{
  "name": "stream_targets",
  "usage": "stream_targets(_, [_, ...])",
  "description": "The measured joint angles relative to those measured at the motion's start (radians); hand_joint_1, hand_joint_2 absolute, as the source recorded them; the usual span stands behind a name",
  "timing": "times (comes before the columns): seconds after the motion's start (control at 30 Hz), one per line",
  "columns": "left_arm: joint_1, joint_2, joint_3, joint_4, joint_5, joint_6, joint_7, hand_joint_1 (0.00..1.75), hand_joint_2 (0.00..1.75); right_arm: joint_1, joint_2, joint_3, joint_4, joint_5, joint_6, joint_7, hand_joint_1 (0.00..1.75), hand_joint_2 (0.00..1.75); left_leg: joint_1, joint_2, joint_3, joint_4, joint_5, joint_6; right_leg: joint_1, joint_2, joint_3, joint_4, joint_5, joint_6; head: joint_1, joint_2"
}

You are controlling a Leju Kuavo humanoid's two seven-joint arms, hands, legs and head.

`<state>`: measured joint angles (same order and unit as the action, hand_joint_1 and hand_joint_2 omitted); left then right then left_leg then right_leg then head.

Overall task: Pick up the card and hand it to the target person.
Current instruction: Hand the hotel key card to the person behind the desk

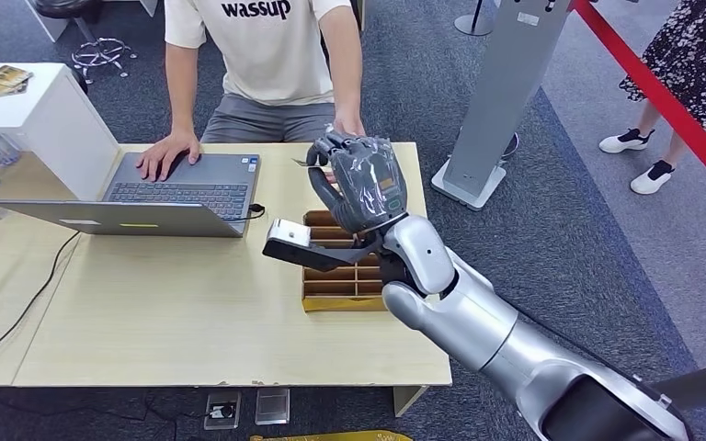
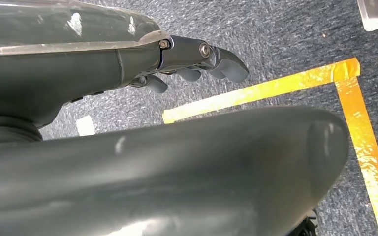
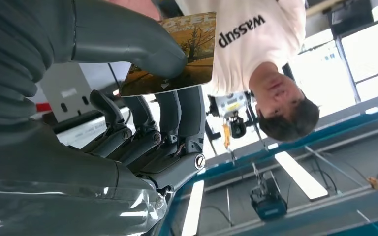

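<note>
currently the right robot hand [image 1: 360,184] is shown raised above the far edge of the desk [image 1: 193,312], just in front of the seated person [image 1: 267,55]. the card [image 3: 177,56], printed with an autumn tree picture, is seen in the right wrist view clamped between the thick thumb and the darker fingers [image 3: 177,115]; its free edge points toward the person's white shirt. in the head view the card is hidden behind the back of the robot hand. the person's hand [image 1: 347,127] lies at the desk edge, just beyond the fingers, and the other hand rests on the laptop [image 1: 161,193]. the cardboard tray [image 1: 340,285] with its compartments is seen beneath the wrist.

the handover step is judged to be in hand and close to completion. it is best done if the card is kept level and steady, the free edge is offered within easy reach, and the pinch is loosened only once the card is felt to be taken; an early release is likely to drop it onto the desk.

the left robot hand [image 2: 197,66] is shown hanging over grey carpet with yellow tape [image 2: 275,88], its fingers curled in with nothing held.
</note>
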<state>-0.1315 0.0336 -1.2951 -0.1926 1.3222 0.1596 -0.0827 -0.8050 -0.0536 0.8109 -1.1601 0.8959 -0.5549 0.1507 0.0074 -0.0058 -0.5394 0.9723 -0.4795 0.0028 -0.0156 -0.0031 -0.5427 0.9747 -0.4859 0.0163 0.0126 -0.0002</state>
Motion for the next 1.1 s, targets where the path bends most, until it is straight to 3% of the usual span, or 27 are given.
stream_targets(0.13, [-0.001,-0.002,-0.002,0.000,0.000,0.006,0.004,0.00,0.00,0.011,0.031,-0.003,0.114,0.125,-0.111,-0.032,1.54,1.75,0.000,0.000,0.000,0.000,0.000,0.000,0.000,0.000,0.000,0.000,0.000,0.000,0.000,0.000])
stream_targets(0.3, [0.000,-0.004,-0.004,0.000,0.003,0.017,0.008,0.00,0.00,0.075,0.070,-0.069,0.160,0.408,-0.131,-0.050,1.54,1.75,0.000,0.000,0.000,0.000,0.000,0.000,0.000,0.000,-0.001,0.000,0.000,0.000,-0.001,0.000])
stream_targets(0.7, [0.000,-0.005,-0.016,0.000,-0.003,0.021,-0.003,0.00,0.00,0.118,0.125,-0.187,0.238,0.499,-0.134,-0.048,1.54,1.75,0.000,0.000,0.000,0.000,0.000,0.000,0.000,0.000,0.000,0.000,0.000,-0.001,0.000,0.000])
stream_targets(0.83, [0.000,-0.005,-0.017,0.000,-0.003,0.018,-0.004,0.00,1.75,0.123,0.135,-0.205,0.249,0.512,-0.134,-0.046,0.00,1.75,0.000,0.000,0.000,0.000,0.000,0.000,0.000,0.000,-0.001,0.000,0.000,-0.001,0.000,0.000])
stream_targets(0.93, [0.000,-0.005,-0.018,0.000,-0.003,0.016,-0.007,0.00,1.75,0.124,0.142,-0.214,0.257,0.519,-0.134,-0.045,0.00,1.75,0.000,0.000,0.000,0.000,0.000,0.000,0.000,0.000,-0.001,0.000,0.000,-0.001,-0.001,0.000])
stream_targets(1.07, [0.001,-0.005,-0.018,0.000,0.000,0.012,-0.014,0.00,0.00,0.124,0.149,-0.224,0.266,0.517,-0.134,-0.043,0.00,1.75,0.000,0.000,0.000,0.000,0.000,0.000,0.000,0.000,0.000,0.000,0.000,-0.001,-0.001,0.000])
stream_targets(1.1, [0.001,-0.005,-0.018,0.000,0.002,0.011,-0.015,0.00,0.00,0.124,0.150,-0.226,0.268,0.517,-0.134,-0.043,0.00,1.75,0.000,0.000,0.000,0.000,0.000,0.000,0.000,0.000,0.000,0.000,0.000,-0.001,-0.001,0.000])
